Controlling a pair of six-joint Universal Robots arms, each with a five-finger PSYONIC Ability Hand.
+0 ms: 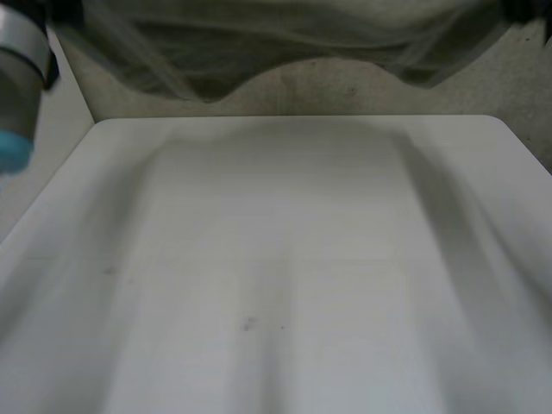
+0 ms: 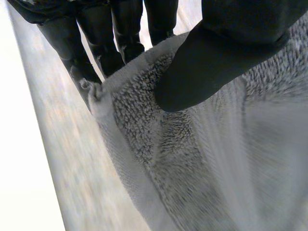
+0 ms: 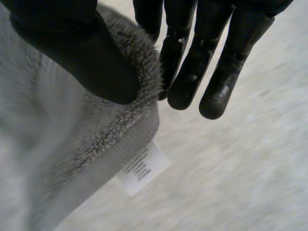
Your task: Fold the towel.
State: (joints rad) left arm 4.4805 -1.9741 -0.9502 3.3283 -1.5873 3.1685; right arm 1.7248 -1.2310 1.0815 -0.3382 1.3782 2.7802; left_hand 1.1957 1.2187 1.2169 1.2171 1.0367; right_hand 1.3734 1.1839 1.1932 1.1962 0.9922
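The left hand (image 2: pixel 211 62) is clamped on the grey towel (image 2: pixel 192 163). In the left wrist view we see its thumb pressed flat on the fluffy pile, just inside a hemmed edge. Its fingers (image 2: pixel 103 43) run along the far side of that same edge, close to a corner.

The right hand (image 3: pixel 82 53) is likewise closed on the towel. In the right wrist view we see the thumb on the pile at a corner, and the nearest finger against the back of the edge. The other fingers (image 3: pixel 211 82) extend straight, beside the cloth and clear of it. A white care label (image 3: pixel 142 168) hangs from the hem just below this thumb; we cannot read its print.

In the head view the towel (image 1: pixel 285 34) hangs spread out above the far edge of the white table (image 1: pixel 285 259), not resting on the tabletop. The left arm (image 1: pixel 17 78), with its grey joint and light-blue cap, shows at the top left of this view.
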